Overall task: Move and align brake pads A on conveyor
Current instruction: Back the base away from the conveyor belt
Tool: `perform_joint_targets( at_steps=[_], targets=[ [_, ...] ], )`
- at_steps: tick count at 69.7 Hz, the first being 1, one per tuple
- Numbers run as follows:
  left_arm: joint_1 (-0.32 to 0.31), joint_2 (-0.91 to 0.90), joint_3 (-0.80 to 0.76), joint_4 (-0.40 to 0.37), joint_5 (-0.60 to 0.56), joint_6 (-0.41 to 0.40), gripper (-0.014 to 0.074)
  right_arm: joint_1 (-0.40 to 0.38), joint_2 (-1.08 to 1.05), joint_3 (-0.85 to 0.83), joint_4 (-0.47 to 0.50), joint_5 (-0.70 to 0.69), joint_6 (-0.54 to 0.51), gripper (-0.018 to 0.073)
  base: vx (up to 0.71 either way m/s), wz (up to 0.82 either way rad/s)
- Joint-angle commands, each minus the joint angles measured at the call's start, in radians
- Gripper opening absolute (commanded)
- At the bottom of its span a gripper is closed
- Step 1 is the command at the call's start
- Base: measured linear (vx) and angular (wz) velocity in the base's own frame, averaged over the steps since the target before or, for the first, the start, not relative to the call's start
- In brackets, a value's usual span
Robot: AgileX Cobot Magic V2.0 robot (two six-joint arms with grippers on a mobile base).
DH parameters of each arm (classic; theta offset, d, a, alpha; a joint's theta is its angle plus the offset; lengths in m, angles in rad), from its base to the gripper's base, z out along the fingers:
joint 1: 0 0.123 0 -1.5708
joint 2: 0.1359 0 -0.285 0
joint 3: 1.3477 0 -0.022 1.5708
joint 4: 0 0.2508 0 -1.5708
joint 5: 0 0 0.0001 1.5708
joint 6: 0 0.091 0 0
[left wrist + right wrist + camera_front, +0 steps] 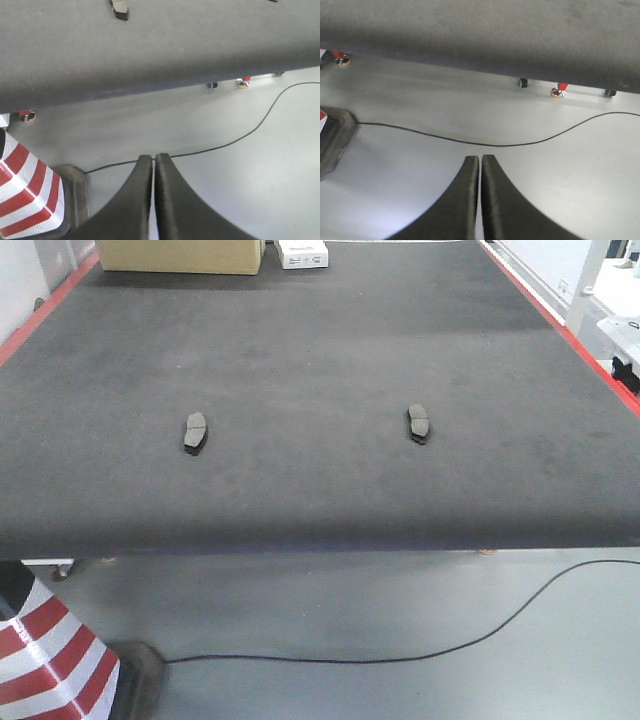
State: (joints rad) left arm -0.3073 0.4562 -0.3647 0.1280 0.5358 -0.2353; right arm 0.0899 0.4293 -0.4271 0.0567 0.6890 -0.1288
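Observation:
Two brake pads A lie apart on the conveyor (320, 350): one at the left (195, 432), one at the right (418, 423). Each is a small grey oblong pad with a groove across it. The left pad also shows at the top of the left wrist view (118, 8). My left gripper (153, 158) is shut and empty, hanging over the grey floor in front of the belt's near edge. My right gripper (480, 159) is likewise shut with nothing in it, over the floor. Neither gripper appears in the front view.
A cardboard box (182, 254) and a small white box (302, 253) sit at the belt's far end. A red-and-white striped cone (45, 655) on a dark base stands at the lower left. A thin black cable (420, 652) runs across the floor. Red strips edge the belt (560, 325).

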Motion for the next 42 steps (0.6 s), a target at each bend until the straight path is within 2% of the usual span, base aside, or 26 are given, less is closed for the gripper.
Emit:
perform_joint_targets(
  at_steps=[1, 42],
  targets=[
    [-0.007, 0.008, -0.028, 0.005, -0.063, -0.004, -0.0006, -0.002, 0.008, -0.027, -0.003, -0.063, -0.007, -0.0003, -0.15, -0.01],
    [-0.007, 0.008, -0.028, 0.005, -0.063, -0.004, -0.0006, -0.002, 0.008, -0.027, -0.003, -0.062, -0.007, -0.0003, -0.11, -0.07]
  ],
)
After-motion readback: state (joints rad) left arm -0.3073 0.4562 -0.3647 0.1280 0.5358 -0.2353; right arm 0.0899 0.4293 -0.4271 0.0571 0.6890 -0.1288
